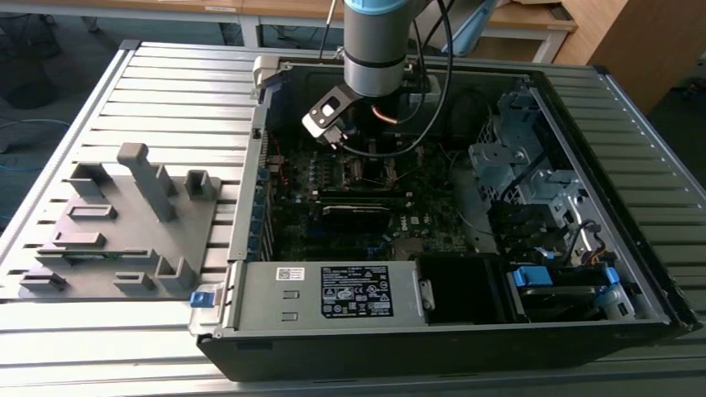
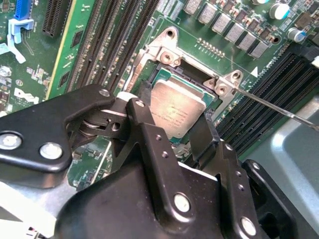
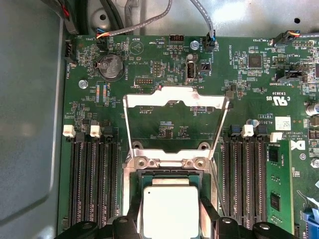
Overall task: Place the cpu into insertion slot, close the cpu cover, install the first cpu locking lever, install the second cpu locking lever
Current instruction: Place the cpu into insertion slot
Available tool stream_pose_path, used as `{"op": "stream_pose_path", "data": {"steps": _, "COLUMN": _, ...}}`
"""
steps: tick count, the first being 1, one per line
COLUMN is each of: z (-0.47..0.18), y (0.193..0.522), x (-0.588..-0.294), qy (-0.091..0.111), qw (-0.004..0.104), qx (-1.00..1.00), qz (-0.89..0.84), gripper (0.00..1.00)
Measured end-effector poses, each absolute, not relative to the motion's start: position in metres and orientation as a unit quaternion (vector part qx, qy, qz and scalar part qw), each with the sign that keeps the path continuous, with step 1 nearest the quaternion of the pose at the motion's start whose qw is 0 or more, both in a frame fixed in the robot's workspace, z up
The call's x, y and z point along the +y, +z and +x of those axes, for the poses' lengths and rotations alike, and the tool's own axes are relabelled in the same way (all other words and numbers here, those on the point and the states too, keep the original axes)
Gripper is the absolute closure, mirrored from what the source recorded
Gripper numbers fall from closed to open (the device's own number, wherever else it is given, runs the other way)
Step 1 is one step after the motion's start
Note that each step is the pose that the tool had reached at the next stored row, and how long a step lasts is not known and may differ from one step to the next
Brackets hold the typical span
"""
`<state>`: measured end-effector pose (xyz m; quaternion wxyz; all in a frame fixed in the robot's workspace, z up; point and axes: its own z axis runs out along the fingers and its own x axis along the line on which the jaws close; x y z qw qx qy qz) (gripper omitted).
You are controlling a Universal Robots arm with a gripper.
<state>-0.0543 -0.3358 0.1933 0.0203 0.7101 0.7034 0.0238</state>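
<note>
- The gripper is of matt black metal, with flat link arms held by round silver rivets. Its two narrow fingers are pressed against two opposite edges of the cpu, so it is clamped on the chip.
- The cpu is a small flat square with a dull silvery-tan metal top and rounded corners. It sits level inside the insertion slot, a square socket with a dark frame and a silver rim. Faint engraved writing is on its top, too weak to read.
- The cpu cover is a thin frame of shiny silver sheet metal with a cut-out middle. It is swung open and lies back over the board, hinged at the socket edge by two round screws.
- A thin steel lever runs straight away from one socket corner, over the black slots.
- The motherboard is green, glossy, and dense with small parts and white printed lettering. Long black memory slots lie on both sides of the socket, and a round silver coin battery sits near a board corner.
- In the exterior view the grey arm reaches down into an open black computer case, which stands on a ribbed grey metal table.
- The silver power supply carries a black label and a small white label.
- A grey moulded fixture with upright posts lies at the exterior view's left.
</note>
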Motion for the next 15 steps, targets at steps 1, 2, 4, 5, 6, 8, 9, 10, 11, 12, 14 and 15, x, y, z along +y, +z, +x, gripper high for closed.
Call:
{"op": "stream_pose_path", "data": {"steps": 1, "z": -0.0544, "y": 0.1934, "x": -0.3358, "qy": 0.024, "qw": 0.020, "qx": 0.703, "qz": 0.710, "gripper": 0.46}}
{"op": "stream_pose_path", "data": {"steps": 2, "z": -0.0544, "y": 0.1934, "x": -0.3358, "qy": 0.024, "qw": 0.020, "qx": 0.703, "qz": 0.710, "gripper": 0.46}}
{"op": "stream_pose_path", "data": {"steps": 4, "z": -0.0542, "y": 0.1935, "x": -0.3359, "qy": 0.024, "qw": 0.020, "qx": 0.703, "qz": 0.710, "gripper": 0.46}}
{"op": "stream_pose_path", "data": {"steps": 5, "z": -0.0540, "y": 0.1934, "x": -0.3358, "qy": 0.024, "qw": 0.020, "qx": 0.703, "qz": 0.710, "gripper": 0.46}}
{"op": "stream_pose_path", "data": {"steps": 6, "z": -0.0539, "y": 0.1934, "x": -0.3358, "qy": 0.023, "qw": 0.020, "qx": 0.703, "qz": 0.710, "gripper": 0.46}}
{"op": "stream_pose_path", "data": {"steps": 8, "z": -0.0539, "y": 0.1933, "x": -0.3358, "qy": 0.024, "qw": 0.020, "qx": 0.703, "qz": 0.710, "gripper": 0.46}}
{"op": "stream_pose_path", "data": {"steps": 9, "z": -0.0539, "y": 0.1931, "x": -0.3358, "qy": 0.024, "qw": 0.020, "qx": 0.703, "qz": 0.710, "gripper": 0.46}}
{"op": "stream_pose_path", "data": {"steps": 10, "z": -0.0539, "y": 0.1929, "x": -0.3358, "qy": 0.024, "qw": 0.020, "qx": 0.703, "qz": 0.710, "gripper": 0.46}}
{"op": "stream_pose_path", "data": {"steps": 11, "z": -0.0539, "y": 0.1927, "x": -0.3358, "qy": 0.024, "qw": 0.020, "qx": 0.703, "qz": 0.710, "gripper": 0.46}}
{"op": "stream_pose_path", "data": {"steps": 12, "z": -0.0539, "y": 0.1926, "x": -0.3358, "qy": 0.024, "qw": 0.020, "qx": 0.703, "qz": 0.710, "gripper": 0.46}}
{"op": "stream_pose_path", "data": {"steps": 14, "z": -0.0537, "y": 0.1924, "x": -0.3358, "qy": 0.024, "qw": 0.020, "qx": 0.703, "qz": 0.710, "gripper": 0.46}}
{"op": "stream_pose_path", "data": {"steps": 15, "z": -0.0537, "y": 0.1924, "x": -0.3358, "qy": 0.024, "qw": 0.020, "qx": 0.703, "qz": 0.710, "gripper": 0.46}}
